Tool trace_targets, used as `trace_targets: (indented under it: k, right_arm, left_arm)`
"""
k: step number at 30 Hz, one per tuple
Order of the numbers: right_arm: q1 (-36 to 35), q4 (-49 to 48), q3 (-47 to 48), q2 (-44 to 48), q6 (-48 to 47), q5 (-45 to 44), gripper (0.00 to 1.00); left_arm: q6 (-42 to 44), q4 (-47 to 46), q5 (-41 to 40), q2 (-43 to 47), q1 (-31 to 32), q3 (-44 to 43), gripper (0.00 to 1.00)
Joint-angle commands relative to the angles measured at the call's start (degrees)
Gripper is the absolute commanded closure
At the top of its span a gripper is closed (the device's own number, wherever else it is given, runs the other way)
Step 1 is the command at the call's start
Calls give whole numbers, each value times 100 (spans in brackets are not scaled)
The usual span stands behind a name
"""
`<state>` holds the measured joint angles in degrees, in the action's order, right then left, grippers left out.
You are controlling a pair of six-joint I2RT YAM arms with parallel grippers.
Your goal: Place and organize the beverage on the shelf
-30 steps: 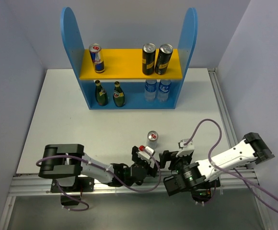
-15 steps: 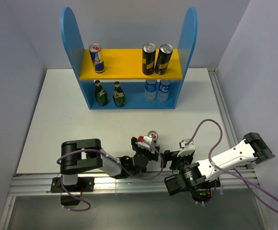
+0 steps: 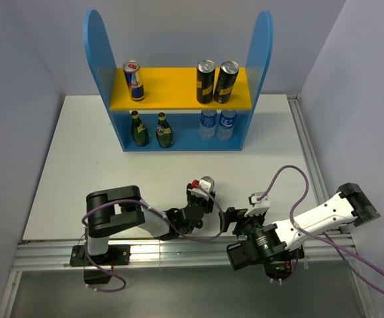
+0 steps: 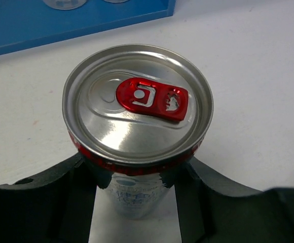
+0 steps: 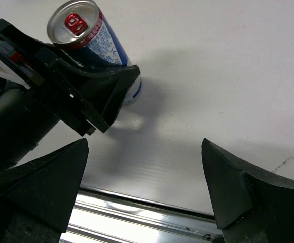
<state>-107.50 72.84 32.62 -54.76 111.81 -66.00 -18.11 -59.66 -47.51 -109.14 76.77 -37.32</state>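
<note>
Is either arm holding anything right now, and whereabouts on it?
The left gripper grips the slim can by its sides, just below the rim. The right gripper is open, empty.

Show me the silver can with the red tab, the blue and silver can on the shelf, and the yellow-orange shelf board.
Silver slim can with red tab (image 4: pixel 149 101): left wrist view, on the tab.
Blue-silver slim can (image 3: pixel 135 83): top external view, its side.
Yellow-orange upper shelf board (image 3: pixel 169 86): top external view, bare middle.

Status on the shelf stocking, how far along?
Done: blue-silver can and two dark cans on the shelf, upper board; two green bottles below, beside two water bottles. In hand: left gripper, jaws shut on the silver can on the table. Left: shelve it. The right gripper is open.
</note>
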Motion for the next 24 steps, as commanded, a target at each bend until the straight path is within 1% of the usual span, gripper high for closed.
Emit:
trace_targets:
  k: [1,2,4,5,6,8,11,13,15,17,18,19,21,22,24]
  right_arm:
    - [-43,64,157,-26,623,-282,0]
    - [-43,46,148,-8,597,-282,0]
    - [-43,3,131,36,553,-282,1]
    - [-43,-41,122,53,492,-291,1]
    - [-43,-59,113,80,482,-300,1]
    - [-43,-94,104,97,438,-291,1]
    - [-43,-129,113,89,377,-282,1]
    - [-43,-130,113,80,377,-291,1]
    - [-43,-156,113,88,342,-291,1]
    - [-43,-182,113,106,298,-291,1]
    - [-43,-182,95,106,298,-291,1]
    - [-43,-191,104,115,298,-282,1]
    - [-43,-217,95,141,271,-291,1]
    - [-43,-261,87,141,245,-291,1]
    - [-43,-288,86,159,175,-291,1]
  left_arm:
    - [-25,1150,-679,831,-22,-398,100]
    - [17,1489,-820,1268,-39,-468,100]
    - [236,1877,-953,1727,-66,-600,100]
    - [290,2349,-945,2165,-153,-662,100]
    - [316,2597,-701,2378,-223,-819,100]
    - [378,3133,-637,2913,-538,-978,100]
    - [694,3434,-496,3389,-900,-1286,100]
    - [922,3680,-418,3522,-1215,-1611,100]
    - [1037,3899,-225,3654,-1445,-1996,100]
    - [1125,4067,56,3681,-1805,-2296,100]
    - [1178,4172,170,3655,-1919,-2593,100]
    - [1204,4225,285,3628,-2164,-2735,100]
    - [1239,4339,540,3444,-2385,-3182,100]
    - [1248,4470,636,3365,-2604,-3342,100]
    - [1301,4612,769,3110,-2781,-3780,100]
